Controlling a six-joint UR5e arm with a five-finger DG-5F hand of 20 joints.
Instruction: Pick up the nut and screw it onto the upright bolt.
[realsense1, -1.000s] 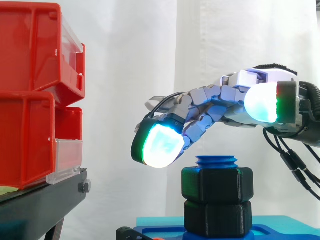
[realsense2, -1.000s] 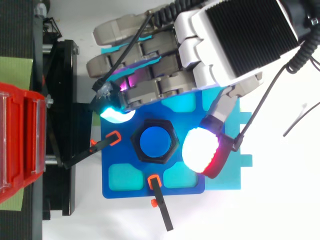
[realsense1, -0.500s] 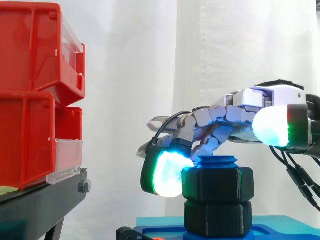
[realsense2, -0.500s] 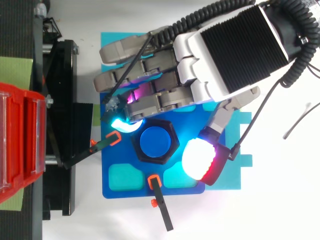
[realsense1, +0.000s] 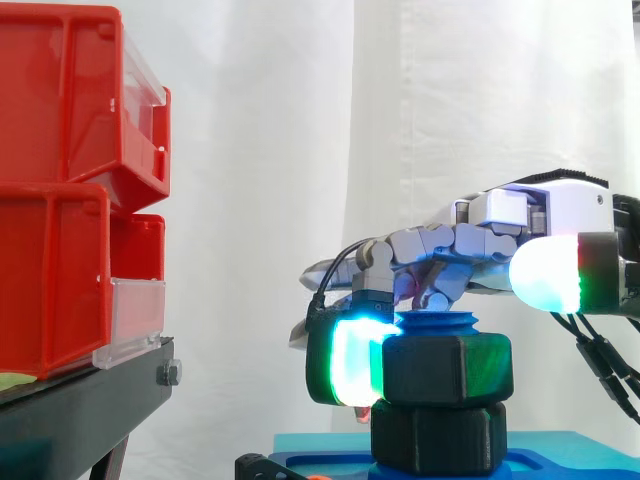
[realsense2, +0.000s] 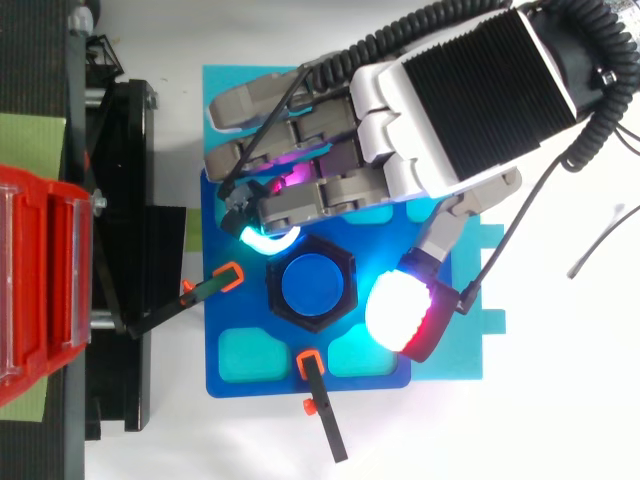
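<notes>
Before a white curtain, with red bins on a black stand at the left, the robot hand is lower than half a second ago. Its fingers curl round the black nut, a glowing fingertip now pressed level on the nut's left face. The nut, on the blue upright bolt above a second black hexagon, has turned slightly. From above, on the white bench, the bolt stands mid-plate, with the thumb pad just beside the nut, opposite the fingertip.

White surface with a cyan plate under a blue base, black stand beside
</notes>
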